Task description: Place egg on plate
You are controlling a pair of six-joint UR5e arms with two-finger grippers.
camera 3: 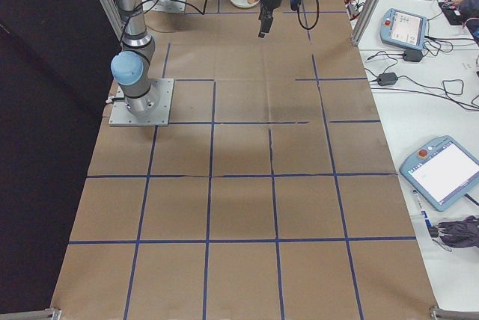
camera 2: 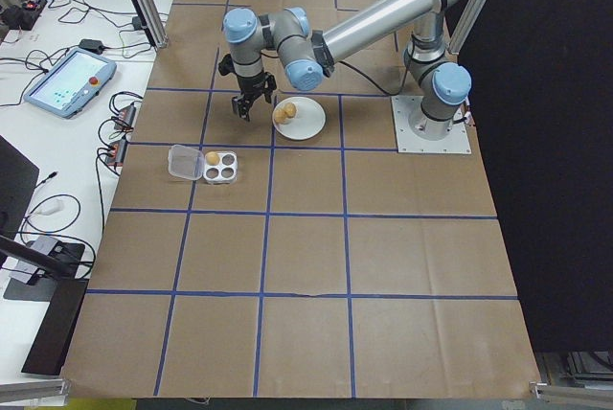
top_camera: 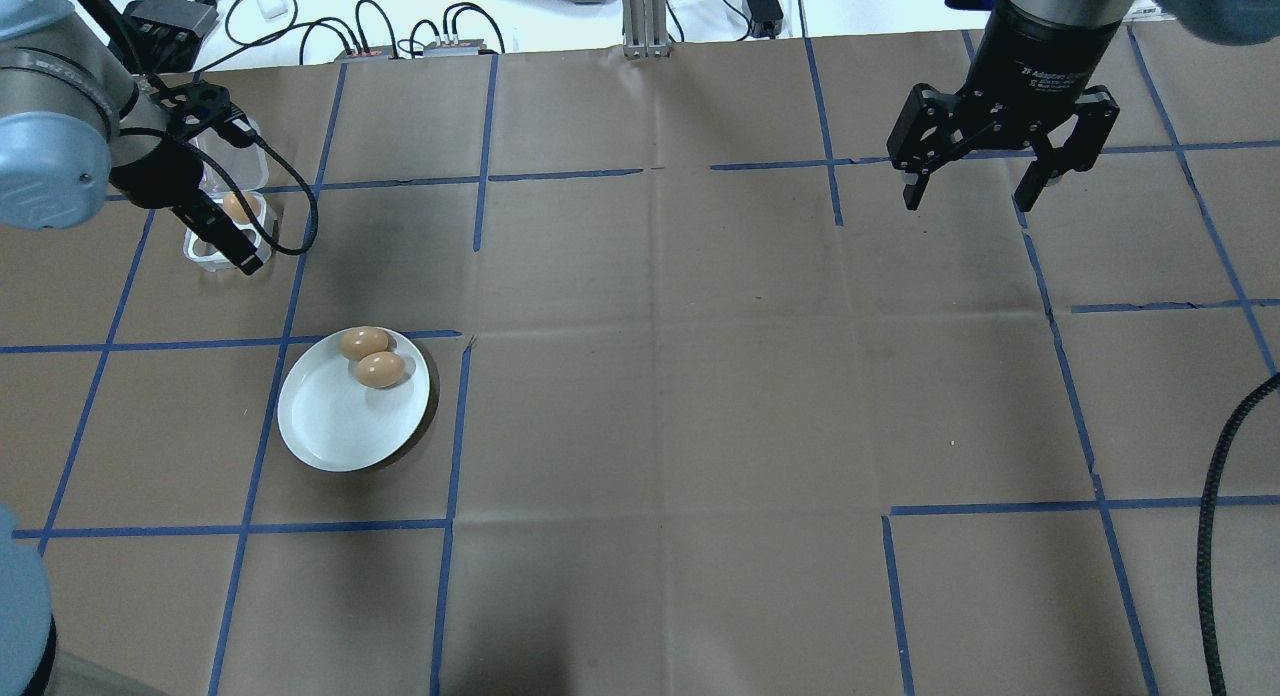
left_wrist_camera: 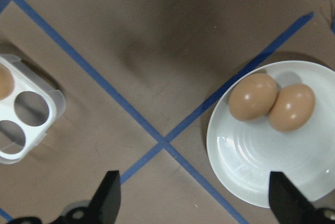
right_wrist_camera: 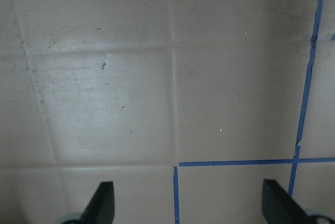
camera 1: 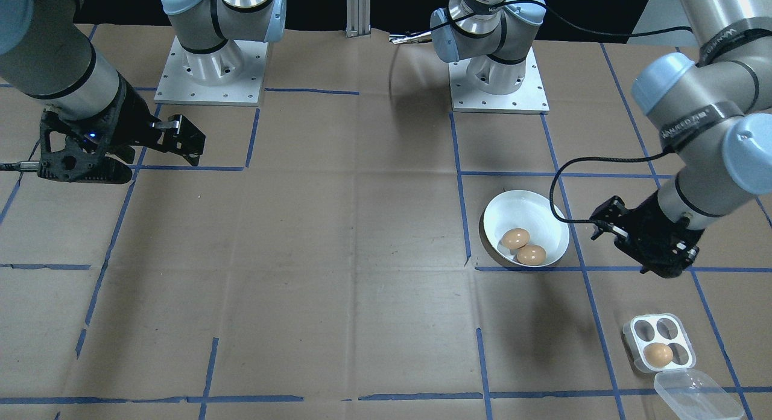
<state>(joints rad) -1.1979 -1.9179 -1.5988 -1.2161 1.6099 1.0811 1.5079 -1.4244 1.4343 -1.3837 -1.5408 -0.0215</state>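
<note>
Two brown eggs (camera 1: 523, 246) are seen lying touching each other inside the round glossy white shallow plate (camera 1: 526, 210), near its rim on the operators' side. One more brown egg (camera 1: 658, 355) is left in the small white four-hole egg tray (camera 1: 658, 341), whose clear plastic lid (camera 1: 696, 395) is folded open; the other three holes are empty.

The left gripper (left_wrist_camera: 192, 197) is held above the brown paper-covered table (top_camera: 660, 376), between plate and tray, with its fingers spread wide and nothing between them. The right gripper (top_camera: 978, 188) hangs well apart over bare table, claw likewise apart and empty.

Step judged in hand: reach for the last egg. To be done well, the left gripper should be brought straight over the occupied hole, fingers kept wide until they straddle the egg's sides, then closed gently. The egg is rounded, smooth and fragile, so a squeeze off-centre would likely let it slip.

Edges and room: the tray wall and the hinged lid sit close to that egg, so a vertical descent is preferred. The tray looks light and may lift with the egg. On the plate, free room is on the side away from the two eggs; release should be made there, low, clear of the raised rim.
</note>
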